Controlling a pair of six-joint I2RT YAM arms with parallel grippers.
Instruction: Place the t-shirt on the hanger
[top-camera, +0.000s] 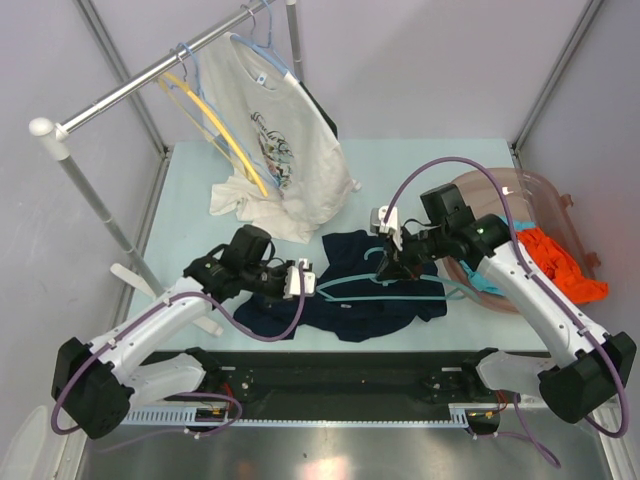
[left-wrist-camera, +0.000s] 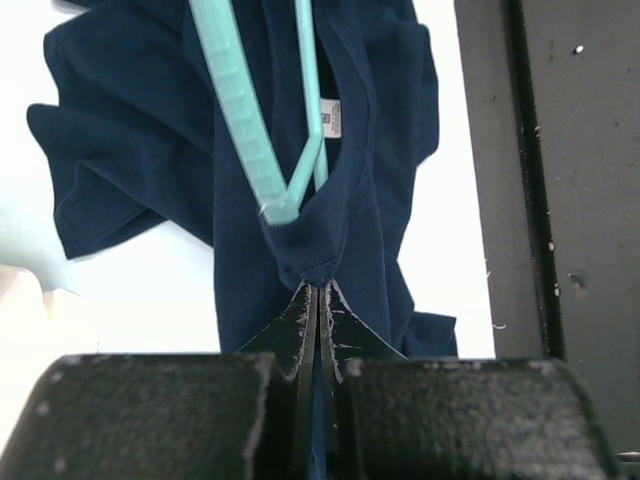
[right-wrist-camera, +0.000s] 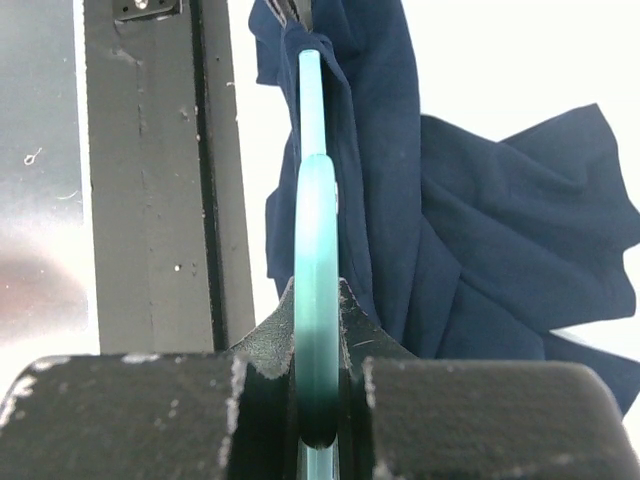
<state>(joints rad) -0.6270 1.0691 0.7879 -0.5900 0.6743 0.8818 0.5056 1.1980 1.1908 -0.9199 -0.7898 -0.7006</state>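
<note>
From above, the navy t-shirt (top-camera: 352, 312) lies crumpled on the tabletop (top-camera: 440, 165), centre toward six o'clock, with the teal hanger (top-camera: 385, 283) across it. The left fingers (top-camera: 300, 282) pinch its nine o'clock edge; the right fingers (top-camera: 392, 266) grip the hanger at one o'clock. In the left wrist view the fingers are clamped together on the collar, with one hanger end tucked inside the neck beside the neck label (left-wrist-camera: 331, 117). In the right wrist view the fingers are squeezed tight on the hanger bar. I'd judge it about halfway: the other end looks not yet threaded
</note>
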